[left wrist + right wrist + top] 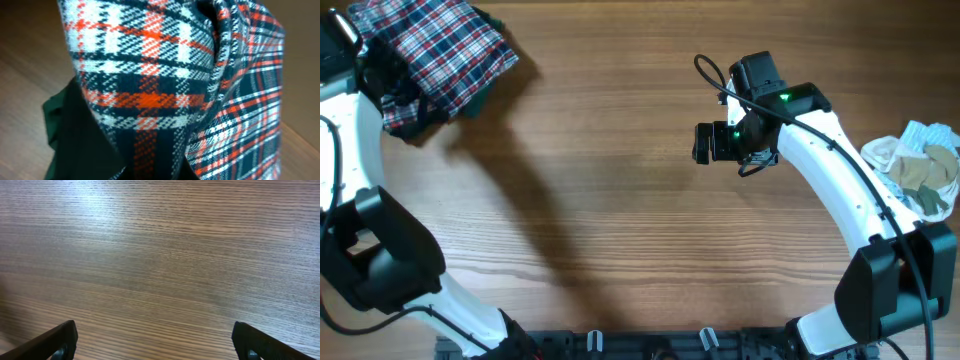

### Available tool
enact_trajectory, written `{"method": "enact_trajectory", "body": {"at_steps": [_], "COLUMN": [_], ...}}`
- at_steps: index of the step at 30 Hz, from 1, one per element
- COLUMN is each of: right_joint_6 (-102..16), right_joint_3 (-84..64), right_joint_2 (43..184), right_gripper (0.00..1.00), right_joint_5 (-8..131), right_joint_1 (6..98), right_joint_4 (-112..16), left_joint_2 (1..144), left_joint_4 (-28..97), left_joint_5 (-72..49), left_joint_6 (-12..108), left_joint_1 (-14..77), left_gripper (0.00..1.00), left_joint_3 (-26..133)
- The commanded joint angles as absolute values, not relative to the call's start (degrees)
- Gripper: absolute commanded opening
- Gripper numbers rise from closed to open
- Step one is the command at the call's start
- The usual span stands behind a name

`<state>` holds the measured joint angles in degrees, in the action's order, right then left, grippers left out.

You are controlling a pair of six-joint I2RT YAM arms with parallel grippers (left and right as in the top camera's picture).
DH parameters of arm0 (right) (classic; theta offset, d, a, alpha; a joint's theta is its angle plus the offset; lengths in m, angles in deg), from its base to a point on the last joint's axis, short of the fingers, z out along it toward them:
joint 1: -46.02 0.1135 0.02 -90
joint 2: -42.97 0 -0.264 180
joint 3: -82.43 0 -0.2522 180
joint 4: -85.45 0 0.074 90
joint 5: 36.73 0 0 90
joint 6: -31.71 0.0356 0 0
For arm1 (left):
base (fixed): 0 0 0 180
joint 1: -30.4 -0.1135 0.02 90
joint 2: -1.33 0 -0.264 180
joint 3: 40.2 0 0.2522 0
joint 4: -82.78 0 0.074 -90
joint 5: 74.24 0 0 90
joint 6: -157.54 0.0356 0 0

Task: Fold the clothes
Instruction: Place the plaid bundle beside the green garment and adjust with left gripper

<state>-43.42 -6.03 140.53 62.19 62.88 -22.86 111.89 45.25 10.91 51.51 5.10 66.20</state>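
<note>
The red, white and navy plaid garment (435, 45) hangs bunched at the far left corner, lifted off the table, with dark green cloth showing beneath it. My left gripper (392, 92) is at the bundle's left side and appears shut on it. In the left wrist view the plaid cloth (165, 80) fills the frame and hides the fingers; dark green cloth (75, 135) hangs at the left. My right gripper (704, 142) is open and empty over bare table right of centre; its fingers (160, 342) are spread wide above the wood.
A heap of white, beige and light blue clothes (920, 165) lies at the right edge of the wooden table (620, 200). My left arm casts a long shadow (510, 200) across the left half.
</note>
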Motion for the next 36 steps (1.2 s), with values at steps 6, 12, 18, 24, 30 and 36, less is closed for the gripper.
{"method": "enact_trajectory", "body": {"at_steps": [6,12,18,24,30,36], "right_joint_6": [-43.07,-43.09,-43.07,-43.09,-43.09,-43.07], "right_joint_3": [-5.55,-5.55,-5.55,-5.55,-5.55,-5.55], "right_joint_2": [141.40,141.40,141.40,141.40,141.40,141.40], "right_gripper": [1.00,1.00,1.00,1.00,1.00,1.00], "right_joint_5": [61.67,61.65,61.85,61.85,61.85,62.00], "right_joint_1": [62.82,62.82,62.82,62.82,62.82,62.82], "right_joint_4": [-21.96,-21.55,-21.26,-20.98,-20.96,-21.07], "left_joint_2": [114.08,114.08,114.08,114.08,113.64,112.00], "left_joint_4": [44.75,44.11,43.68,42.98,42.43,44.40], "left_joint_5": [13.52,14.11,14.13,14.11,12.40,3.35], "left_joint_6": [50.13,50.13,50.35,50.39,50.81,50.50], "left_joint_1": [2.30,0.66,0.27,0.27,0.35,4.72], "left_gripper": [0.04,0.08,0.26,0.94,0.97,0.60], "left_joint_3": [68.19,68.19,68.19,68.19,68.19,68.19]}}
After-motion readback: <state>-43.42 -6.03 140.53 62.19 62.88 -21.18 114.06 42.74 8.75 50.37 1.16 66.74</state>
